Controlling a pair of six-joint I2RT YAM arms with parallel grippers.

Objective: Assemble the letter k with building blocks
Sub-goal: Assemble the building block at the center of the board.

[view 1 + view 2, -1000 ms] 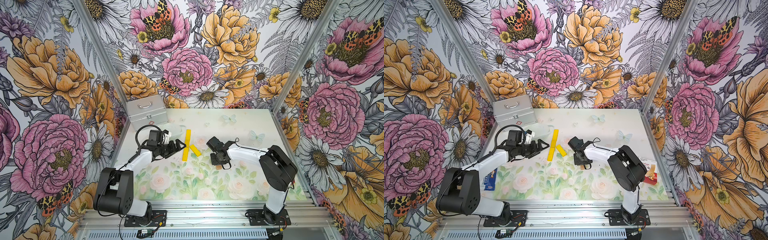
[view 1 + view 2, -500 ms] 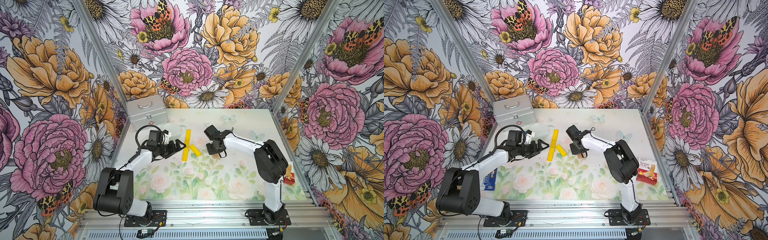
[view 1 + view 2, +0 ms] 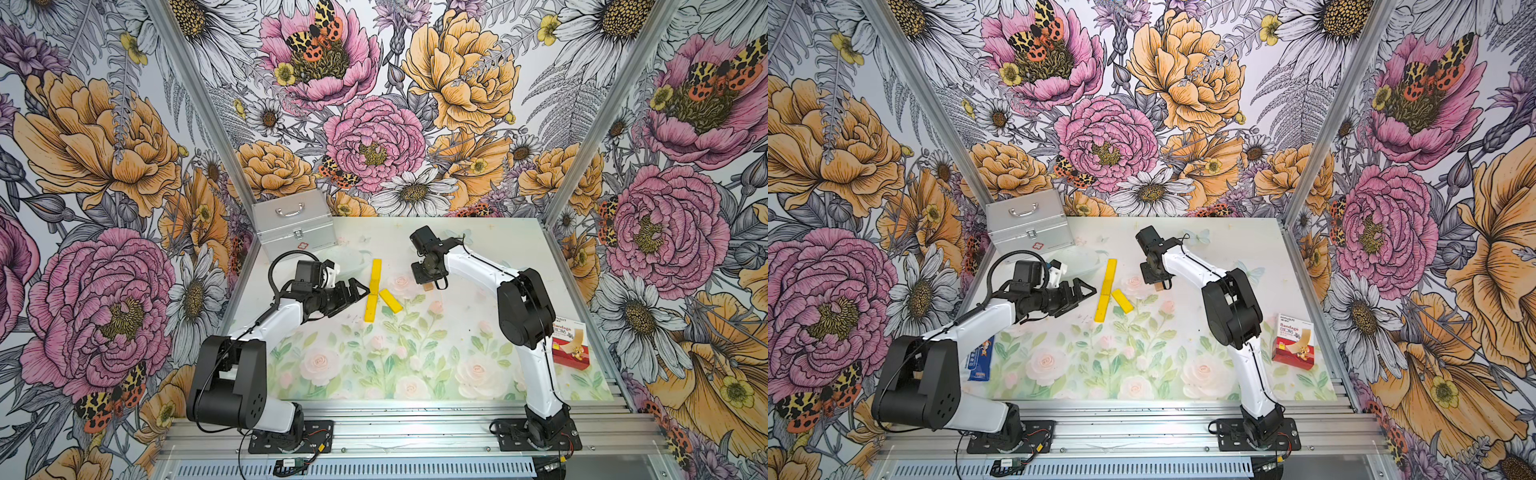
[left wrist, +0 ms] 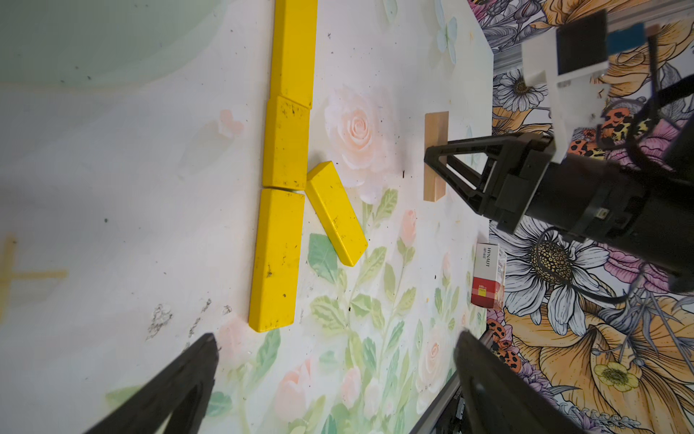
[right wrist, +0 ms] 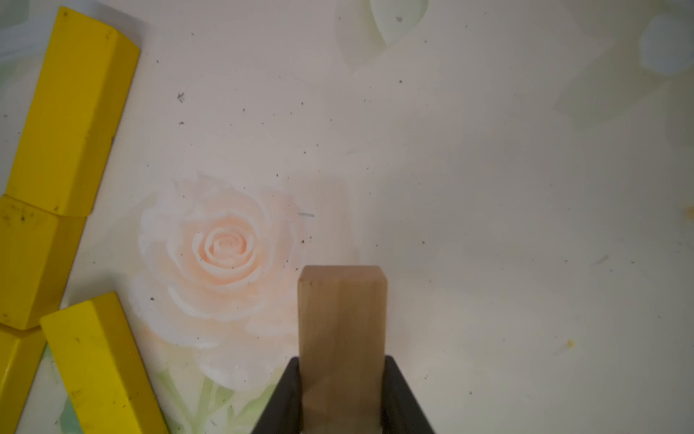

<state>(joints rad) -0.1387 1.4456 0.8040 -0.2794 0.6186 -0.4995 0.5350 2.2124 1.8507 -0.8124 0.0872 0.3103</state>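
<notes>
– The letter k (image 3: 376,291): which step is in hand?
– The upper arm, I judge. The stem (image 3: 372,291) lies flat, three yellow blocks end to end. A fourth yellow block (image 3: 390,300) slants off the right side of the stem's middle toward the stem's near end, with one corner touching the stem. Only the upper diagonal is missing.
– Start on the left. What is the left gripper (image 4: 336,338) doing?
– It hangs just left of the stem, jaws spread wide, holding nothing and touching nothing.
– And right of the stem?
– The right gripper (image 5: 342,372) is pressed tight on the tan block (image 5: 342,312), pinching it across its width. The block is apart from the stem, about level with the stem's middle, and seems held clear of the table.
– What does the next move call for?
– Probably carrying the tan block to the stem and turning it to slant toward the stem's far end. Its end should sit against the stem's middle, just above the yellow arm, without knocking the stem blocks out of line. The bandage box (image 3: 1293,340), far right of the stem, plays no part.
</notes>
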